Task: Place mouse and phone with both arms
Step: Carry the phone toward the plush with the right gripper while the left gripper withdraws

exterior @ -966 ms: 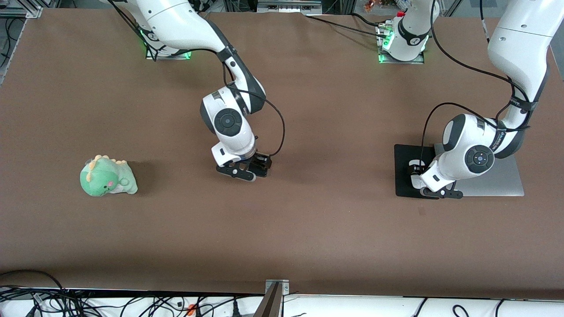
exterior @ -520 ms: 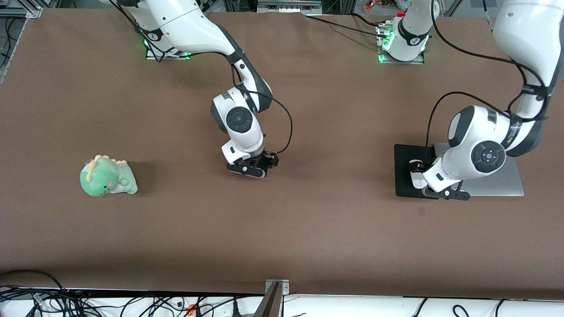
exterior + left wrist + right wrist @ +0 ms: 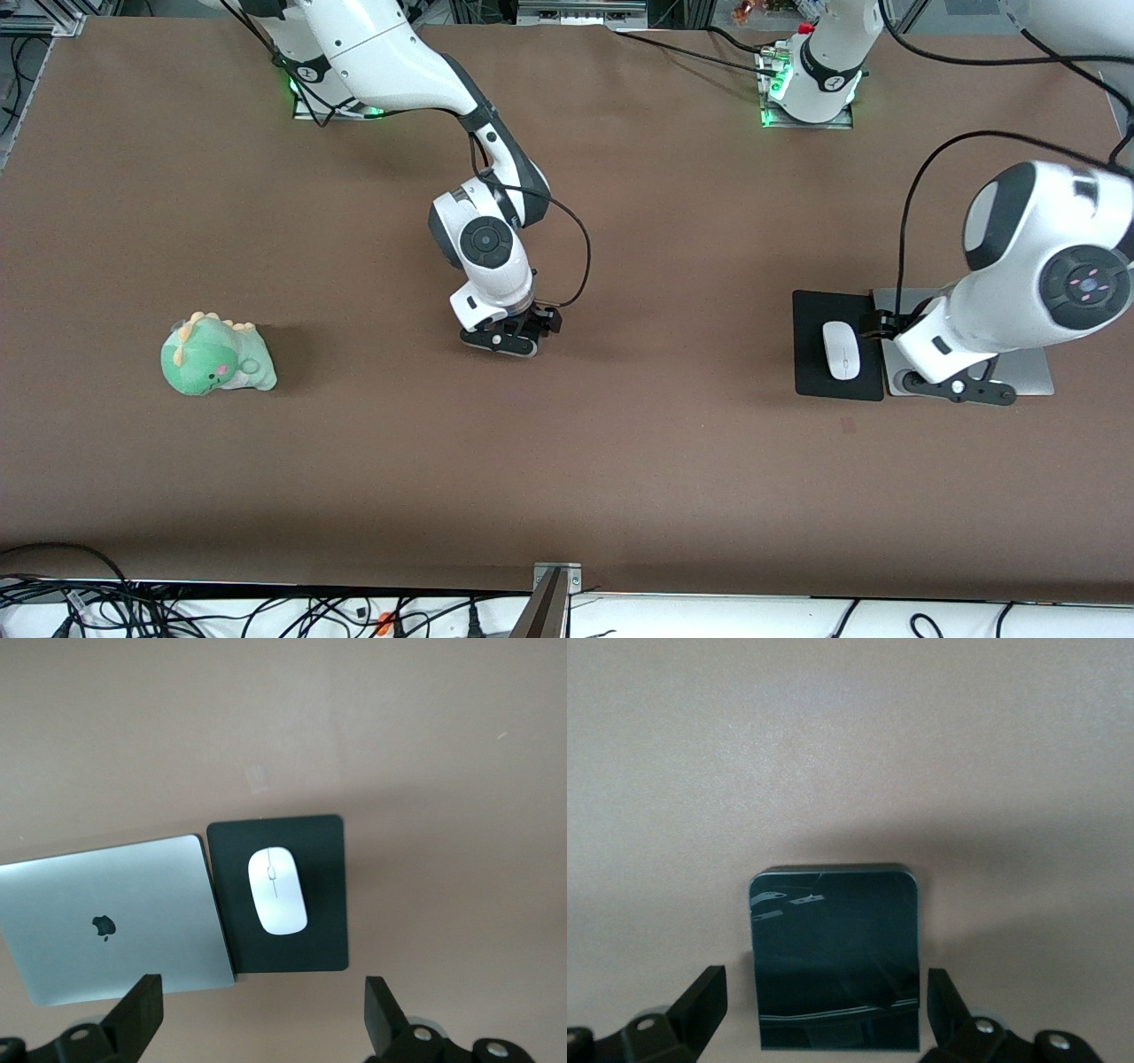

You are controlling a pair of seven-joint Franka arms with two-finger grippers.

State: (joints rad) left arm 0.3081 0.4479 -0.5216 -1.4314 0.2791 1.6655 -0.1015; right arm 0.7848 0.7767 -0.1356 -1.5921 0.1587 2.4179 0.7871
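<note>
Mid-counter point(image 3: 620, 461), the right claw point(image 3: 824, 1028) hangs spread over the phone point(image 3: 834, 957). Toward the left arm's edge, the left claw point(image 3: 261, 1028), spread, hovers above the laptop point(image 3: 111, 917); the mouse point(image 3: 841, 349) rests on its pad point(image 3: 811, 377).

My open fingers point(image 3: 135, 1014) hang over the brown desk point(image 3: 425, 753); below them a white mouse point(image 3: 277, 889) lies on a black pad point(image 3: 319, 930), which touches a closed silver laptop point(image 3: 115, 917).

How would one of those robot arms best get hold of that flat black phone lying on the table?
Probably from straight above, pinching the phone across its two long edges. It lies flat on the table, thin, so only its narrow width fits between two fingers. The right end effector is open, one finger at each long edge.
</note>
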